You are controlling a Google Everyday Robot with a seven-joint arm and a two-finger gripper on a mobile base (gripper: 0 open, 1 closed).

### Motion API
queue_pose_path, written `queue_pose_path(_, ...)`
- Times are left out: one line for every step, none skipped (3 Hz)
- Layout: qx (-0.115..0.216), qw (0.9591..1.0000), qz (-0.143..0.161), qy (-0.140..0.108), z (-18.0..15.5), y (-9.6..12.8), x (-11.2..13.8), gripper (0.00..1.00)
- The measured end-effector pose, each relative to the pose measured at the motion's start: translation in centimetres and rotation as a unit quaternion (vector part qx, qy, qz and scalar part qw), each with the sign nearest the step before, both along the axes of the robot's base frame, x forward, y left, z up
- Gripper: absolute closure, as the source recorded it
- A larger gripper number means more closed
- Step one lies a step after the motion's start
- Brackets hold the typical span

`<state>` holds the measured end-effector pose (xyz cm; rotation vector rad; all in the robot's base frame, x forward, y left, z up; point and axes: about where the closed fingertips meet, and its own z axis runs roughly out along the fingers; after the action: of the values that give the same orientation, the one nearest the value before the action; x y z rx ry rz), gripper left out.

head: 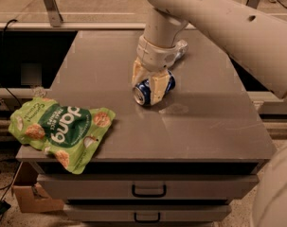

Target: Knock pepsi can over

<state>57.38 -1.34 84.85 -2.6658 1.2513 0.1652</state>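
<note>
The pepsi can (142, 96) is seen lying on its side near the centre of the table (204, 126), silver top turned toward 7 o'clock. It is clasped by the gripper (148, 90). A green snack bag (62, 129) is draped over the 8 o'clock corner.

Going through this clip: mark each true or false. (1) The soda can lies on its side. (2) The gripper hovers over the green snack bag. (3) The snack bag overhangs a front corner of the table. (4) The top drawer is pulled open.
1. True. The soda can lies tipped over on the table, silver top toward the camera.
2. False. The gripper is down at the can, near the middle of the table and well away from the snack bag.
3. True. It lies at the front corner on the picture's left, partly over the edge.
4. False. Both drawers are shut.
</note>
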Motion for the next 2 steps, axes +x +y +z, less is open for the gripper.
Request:
queue_pose_path(0.002,1.0000,0.000,-0.002,-0.11,0.18,0.17,0.00)
queue_pose_path(0.002,1.0000,0.000,-0.003,-0.11,0.18,0.17,0.00)
